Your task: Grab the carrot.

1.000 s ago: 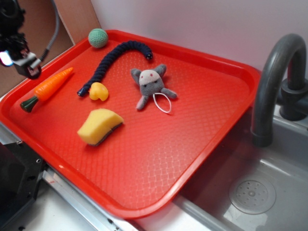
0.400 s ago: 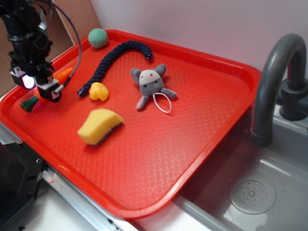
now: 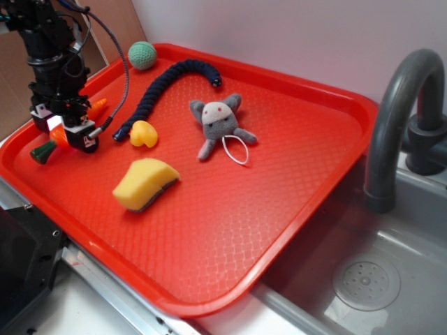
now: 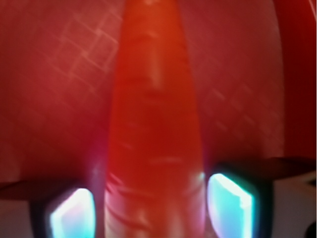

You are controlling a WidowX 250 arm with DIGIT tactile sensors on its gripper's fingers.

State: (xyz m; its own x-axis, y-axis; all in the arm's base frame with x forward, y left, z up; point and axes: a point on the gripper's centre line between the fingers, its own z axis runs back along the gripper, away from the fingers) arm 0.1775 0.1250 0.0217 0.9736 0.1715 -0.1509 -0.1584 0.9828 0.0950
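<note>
Wrist view is basically all carrot (image 4: pixel 154 124): the orange ridged body runs straight up the middle of the shot, with the two glowing fingertips (image 4: pixel 230 201) sitting one on each side of it at the bottom, so the pincer (image 4: pixel 151 206) is straddling it, which is about how you'd want it lined up for a squeeze across the body. Gaps on both sides look slim, but it's blurry and I honestly cannot tell whether the jaws have pinched it or are just close around it. What that view can't give you is context, and the exterior one fills it in: the carrot (image 3: pixel 59 135) lies flat near the left edge of the red tray (image 3: pixel 293 209), green stub pointing toward the front rim, tip poking out behind the pincer (image 3: pixel 66 132), which is down low right over its middle. Closer to the front there's the sponge (image 3: pixel 143 183), then the duck (image 3: pixel 142 132), the mouse (image 3: pixel 220 122), the dark rope (image 3: pixel 164 84) and the green ball (image 3: pixel 142 54) at the back, none of them touching the carrot.
</note>
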